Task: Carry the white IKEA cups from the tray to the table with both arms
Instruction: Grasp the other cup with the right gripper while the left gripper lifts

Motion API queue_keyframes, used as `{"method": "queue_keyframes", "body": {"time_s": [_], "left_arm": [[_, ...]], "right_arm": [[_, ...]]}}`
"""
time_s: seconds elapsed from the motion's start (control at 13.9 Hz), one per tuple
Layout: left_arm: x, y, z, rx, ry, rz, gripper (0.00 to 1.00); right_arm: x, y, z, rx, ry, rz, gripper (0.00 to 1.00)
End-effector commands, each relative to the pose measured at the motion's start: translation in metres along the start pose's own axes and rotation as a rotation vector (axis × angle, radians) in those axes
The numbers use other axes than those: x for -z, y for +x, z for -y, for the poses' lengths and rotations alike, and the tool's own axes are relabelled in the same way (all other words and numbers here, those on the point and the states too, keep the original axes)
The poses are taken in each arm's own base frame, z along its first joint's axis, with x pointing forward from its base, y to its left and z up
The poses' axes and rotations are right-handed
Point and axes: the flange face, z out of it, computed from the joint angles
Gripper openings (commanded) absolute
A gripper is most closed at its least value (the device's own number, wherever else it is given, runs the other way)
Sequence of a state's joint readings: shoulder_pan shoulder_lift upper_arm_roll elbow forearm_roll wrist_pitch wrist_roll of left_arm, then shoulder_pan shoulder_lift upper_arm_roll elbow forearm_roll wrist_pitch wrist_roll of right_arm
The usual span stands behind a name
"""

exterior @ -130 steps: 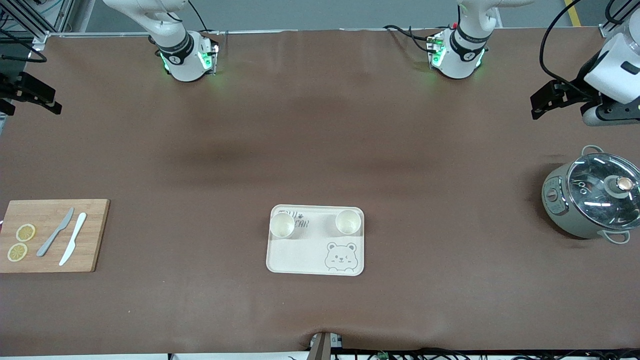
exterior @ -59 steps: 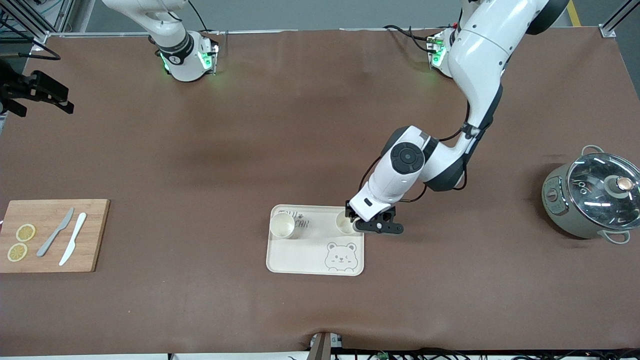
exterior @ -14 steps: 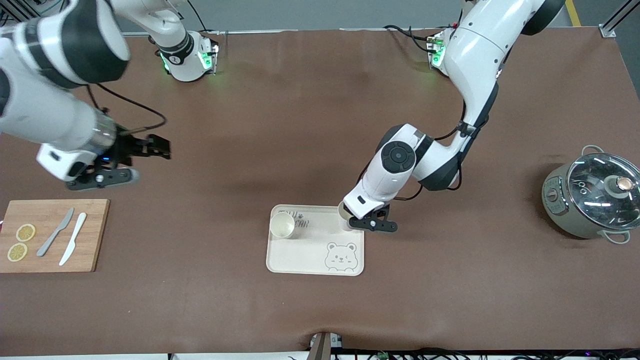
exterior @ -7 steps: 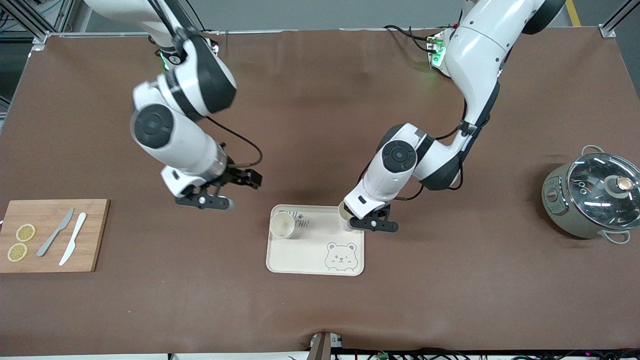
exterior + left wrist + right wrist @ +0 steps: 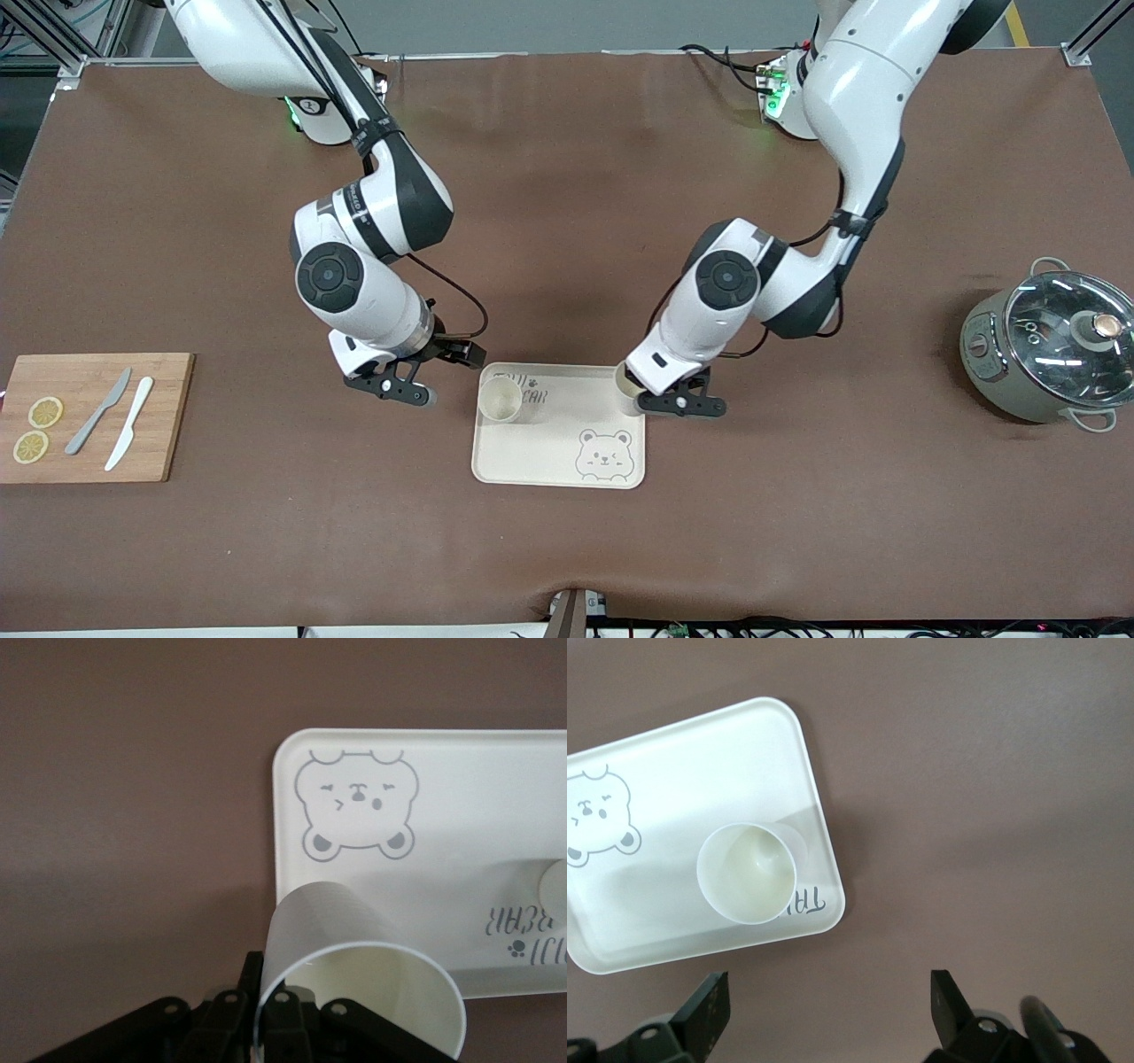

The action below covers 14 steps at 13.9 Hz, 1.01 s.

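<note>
One white cup (image 5: 500, 399) stands upright on the cream bear-printed tray (image 5: 549, 452), in the corner toward the right arm's end. It also shows in the right wrist view (image 5: 749, 870) on the tray (image 5: 673, 753). My right gripper (image 5: 447, 377) is open and empty over the table beside that corner of the tray (image 5: 828, 1005). My left gripper (image 5: 645, 399) is shut on the wall of the second white cup (image 5: 625, 383), holding it over the tray's edge toward the left arm's end. In the left wrist view the gripper (image 5: 266, 1001) pinches the cup's rim (image 5: 354, 983) above the tray (image 5: 461, 815).
A wooden cutting board (image 5: 89, 416) with two lemon slices and two knives lies at the right arm's end. A grey pot with a glass lid (image 5: 1050, 354) stands at the left arm's end. Bare brown table surrounds the tray.
My right arm has swung in from its end of the table to the tray's corner by the standing cup. My left gripper has come in from the left arm's end to the tray and taken hold of its cup.
</note>
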<state>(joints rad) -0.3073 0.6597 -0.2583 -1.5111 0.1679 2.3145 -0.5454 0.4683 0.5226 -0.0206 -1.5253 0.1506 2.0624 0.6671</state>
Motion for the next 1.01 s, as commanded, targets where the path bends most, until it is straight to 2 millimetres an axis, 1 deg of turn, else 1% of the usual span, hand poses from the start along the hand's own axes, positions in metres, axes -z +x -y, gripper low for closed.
{"method": "queue_keyframes", "body": {"time_s": [0.0, 0.07, 0.14, 0.29, 0.5, 0.58, 0.65, 0.72, 0.79, 0.94], "left_arm": [[0.026, 0.007, 0.039, 0.03, 0.071, 0.029, 0.0], [0.029, 0.008, 0.057, 0.036, 0.091, 0.054, 0.0], [0.033, 0.009, 0.069, 0.047, 0.103, 0.067, 0.0], [0.035, 0.011, 0.109, 0.08, 0.125, 0.088, 0.0], [0.032, 0.008, 0.167, 0.064, 0.144, 0.126, 0.0], [0.033, 0.007, 0.182, 0.059, 0.148, 0.133, 0.0], [0.031, 0.005, 0.198, 0.049, 0.152, 0.145, 0.0], [0.029, 0.003, 0.218, 0.048, 0.154, 0.158, 0.0], [0.028, 0.0, 0.238, 0.036, 0.156, 0.172, 0.0], [0.016, -0.01, 0.269, 0.047, 0.158, 0.204, 0.0]], "right_arm": [[0.01, 0.009, -0.01, -0.04, 0.001, -0.001, 1.0], [0.01, 0.009, -0.01, -0.04, 0.001, -0.001, 1.0], [0.01, 0.009, -0.01, -0.04, 0.002, -0.002, 1.0], [0.009, 0.009, -0.01, -0.042, 0.001, -0.001, 1.0], [0.005, 0.011, -0.012, -0.043, -0.001, 0.0, 1.0], [-0.011, 0.013, -0.012, -0.044, -0.016, 0.01, 1.0], [-0.02, 0.014, -0.01, -0.047, -0.016, 0.006, 1.0], [-0.023, 0.017, -0.009, -0.055, 0.003, -0.018, 1.0], [-0.031, 0.018, -0.007, -0.058, 0.008, -0.024, 1.0], [-0.042, 0.017, -0.003, -0.083, 0.008, -0.015, 1.0]]}}
